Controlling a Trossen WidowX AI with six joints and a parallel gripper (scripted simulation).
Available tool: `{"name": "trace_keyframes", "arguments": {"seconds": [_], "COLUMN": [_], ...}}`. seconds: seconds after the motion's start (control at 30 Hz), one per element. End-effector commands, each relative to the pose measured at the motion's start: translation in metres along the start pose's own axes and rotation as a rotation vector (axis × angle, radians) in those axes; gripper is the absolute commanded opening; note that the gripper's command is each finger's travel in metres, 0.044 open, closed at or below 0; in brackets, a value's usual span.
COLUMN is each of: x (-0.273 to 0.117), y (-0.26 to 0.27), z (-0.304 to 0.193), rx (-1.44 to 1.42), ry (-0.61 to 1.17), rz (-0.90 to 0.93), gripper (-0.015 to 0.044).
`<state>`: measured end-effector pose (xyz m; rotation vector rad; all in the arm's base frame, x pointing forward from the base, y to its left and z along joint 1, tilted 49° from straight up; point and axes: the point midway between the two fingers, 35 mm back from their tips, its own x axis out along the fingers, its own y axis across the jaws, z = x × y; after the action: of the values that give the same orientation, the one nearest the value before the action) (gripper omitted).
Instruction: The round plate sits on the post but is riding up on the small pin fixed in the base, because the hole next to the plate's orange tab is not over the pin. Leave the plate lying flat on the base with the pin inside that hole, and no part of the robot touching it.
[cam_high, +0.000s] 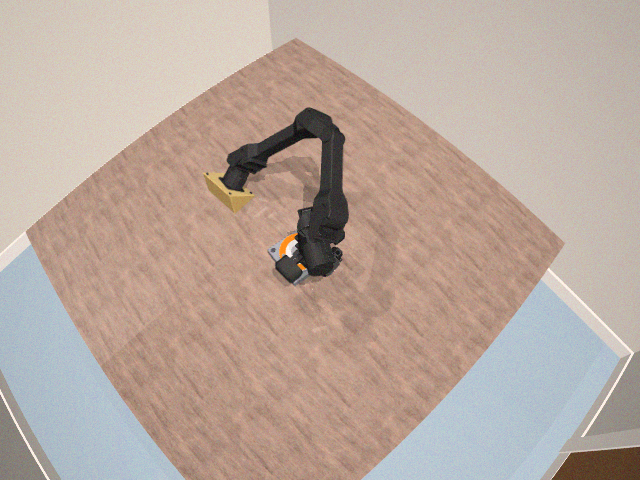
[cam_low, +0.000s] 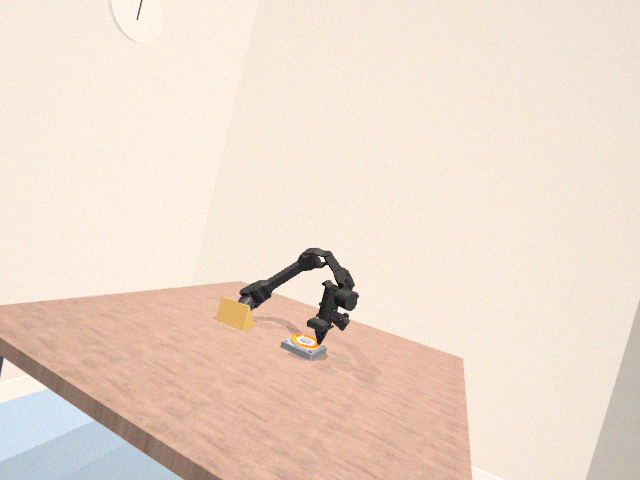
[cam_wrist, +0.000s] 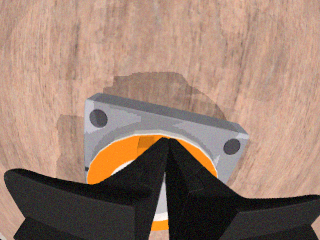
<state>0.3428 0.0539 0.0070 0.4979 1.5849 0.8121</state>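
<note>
The round plate (cam_high: 283, 246) (cam_low: 297, 337) (cam_wrist: 104, 168), an orange ring with a white inner ring, sits on the grey square base (cam_low: 296, 351) (cam_wrist: 150, 120). My gripper (cam_low: 319, 343) (cam_wrist: 167, 144) is shut and empty. It points down, with its fingertips at the plate's rim; I cannot tell whether they touch it. A darker orange patch, apparently the tab (cam_wrist: 145, 142), shows just left of the fingertips in the wrist view. The fingers hide the plate's middle there. The hole beside the tab and the pin cannot be made out. The plate's tilt is too small to judge.
The arm rises from a yellow wedge-shaped mount (cam_high: 223, 194) (cam_low: 234, 313) on the wooden table (cam_high: 232, 335) (cam_low: 206, 382). The base has dark round holes at its corners. The arm covers part of the plate and base in the top view.
</note>
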Motion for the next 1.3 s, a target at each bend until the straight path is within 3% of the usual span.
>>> {"name": "trace_keyframes", "arguments": {"seconds": [0.0, 1.27], "x": [0.001, -0.002], "y": [0.007, 0.048], "z": [-0.001, -0.024], "rx": [0.003, 0.004], "ry": [0.004, 0.005], "rz": [0.009, 0.01], "gripper": [0.0, 0.0]}}
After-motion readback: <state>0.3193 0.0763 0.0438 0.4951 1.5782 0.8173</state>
